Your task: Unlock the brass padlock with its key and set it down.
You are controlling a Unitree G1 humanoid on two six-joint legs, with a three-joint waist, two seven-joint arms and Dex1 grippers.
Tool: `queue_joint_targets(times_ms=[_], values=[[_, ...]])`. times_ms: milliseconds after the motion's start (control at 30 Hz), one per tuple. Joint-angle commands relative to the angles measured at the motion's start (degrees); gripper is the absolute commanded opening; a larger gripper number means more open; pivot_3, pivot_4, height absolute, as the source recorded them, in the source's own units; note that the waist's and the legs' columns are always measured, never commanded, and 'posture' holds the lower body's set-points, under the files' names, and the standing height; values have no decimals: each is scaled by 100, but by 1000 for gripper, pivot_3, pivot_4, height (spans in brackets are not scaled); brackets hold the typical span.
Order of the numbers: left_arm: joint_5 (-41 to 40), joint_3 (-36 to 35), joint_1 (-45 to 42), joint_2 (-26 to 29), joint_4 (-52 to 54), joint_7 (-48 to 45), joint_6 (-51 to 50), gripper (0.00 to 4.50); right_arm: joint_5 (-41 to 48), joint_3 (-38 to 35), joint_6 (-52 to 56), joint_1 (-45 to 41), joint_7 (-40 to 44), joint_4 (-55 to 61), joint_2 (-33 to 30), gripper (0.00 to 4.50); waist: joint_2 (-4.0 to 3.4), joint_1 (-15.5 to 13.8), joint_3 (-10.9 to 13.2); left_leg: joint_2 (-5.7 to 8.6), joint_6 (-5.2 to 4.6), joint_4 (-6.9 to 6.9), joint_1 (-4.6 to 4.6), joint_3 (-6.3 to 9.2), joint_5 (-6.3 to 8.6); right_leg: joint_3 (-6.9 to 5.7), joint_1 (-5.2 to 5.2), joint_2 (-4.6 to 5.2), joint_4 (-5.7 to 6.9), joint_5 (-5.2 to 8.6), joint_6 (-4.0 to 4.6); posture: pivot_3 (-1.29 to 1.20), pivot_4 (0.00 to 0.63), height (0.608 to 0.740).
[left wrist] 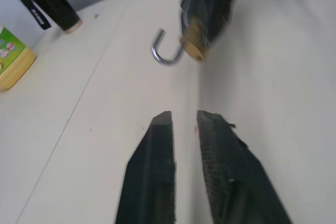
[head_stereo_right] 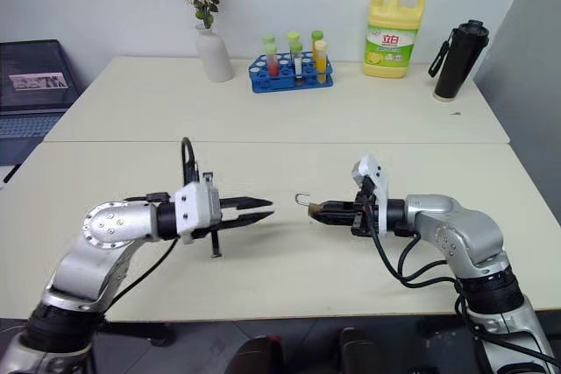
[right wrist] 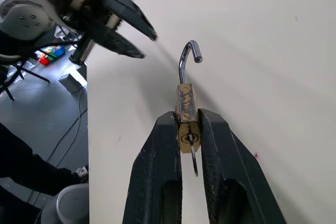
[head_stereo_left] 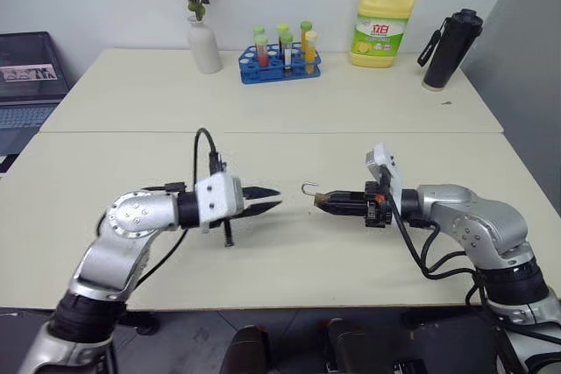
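Above the front part of the tabletop, the two pincers point at each other with a clear gap between them. The right pincer is closed on the brass padlock and grips the lock body by its two flat sides, holding it in the air and not resting on the surface. The long axis of the padlock runs along the fingers of this pincer, level, toward the left arm. The silvery shackle sticks out at the far end as an open hook, so I judge the lock is already unlocked. At the near end of the body, in the right wrist view, a thin metal piece hangs from the keyhole (probably the key, but I cannot say for sure).

The left pincer has its fingers a little apart and holds nothing. It is apart from the padlock, with the shackle tip pointing toward it. The right arm is the nearer one, because it holds the thing; setting it down would ask this arm to lower it onto the bare tabletop below.
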State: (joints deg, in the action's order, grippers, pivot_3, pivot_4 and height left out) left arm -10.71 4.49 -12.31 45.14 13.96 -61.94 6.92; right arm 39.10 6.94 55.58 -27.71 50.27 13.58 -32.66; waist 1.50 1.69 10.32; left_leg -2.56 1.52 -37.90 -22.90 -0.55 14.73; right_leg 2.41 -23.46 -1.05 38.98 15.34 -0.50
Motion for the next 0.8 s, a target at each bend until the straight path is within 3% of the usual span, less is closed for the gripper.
queue_joint_targets(times_ms=[33, 267, 467, 767, 800], values=[[269, 98, 93, 91, -92, -135, 760, 2052, 196, -30, 454, -129, -101, 106, -16, 150, 0, -2, 0, 0, 0, 0, -1, 0, 0, 0, 0, 1, 0, 0, 0, 0, 150, 740], [901, 310, 55, -106, -431, 186, 1684, 4256, 349, -35, 1375, -267, -528, 36, 229, 150, 0, -8, 0, 0, 0, 0, -3, 0, 0, -1, -1, 2, 0, 0, -1, 0, 150, 740], [893, 449, 57, -262, -377, 293, 1688, 4279, 109, 90, 1781, -499, -1099, -488, 634, 150, 0, 3, 0, -1, -1, 0, -3, 0, 0, -2, -2, 1, 1, 0, -1, 0, 150, 740], [913, 546, 96, -318, -290, 377, 1596, 4279, -186, 268, 1819, -586, -1245, -849, 721, 150, 0, 10, 0, -1, -1, 1, -4, 0, 0, -3, -3, 1, 0, 0, -2, 0, 150, 740], [904, 552, 99, -324, -288, 380, 1587, 4279, -210, 260, 1833, -589, -1261, -872, 721, 891, 0, 10, 0, -1, -1, 1, -4, 0, 0, -3, -4, 1, 0, 0, -2, 0, 150, 740]])
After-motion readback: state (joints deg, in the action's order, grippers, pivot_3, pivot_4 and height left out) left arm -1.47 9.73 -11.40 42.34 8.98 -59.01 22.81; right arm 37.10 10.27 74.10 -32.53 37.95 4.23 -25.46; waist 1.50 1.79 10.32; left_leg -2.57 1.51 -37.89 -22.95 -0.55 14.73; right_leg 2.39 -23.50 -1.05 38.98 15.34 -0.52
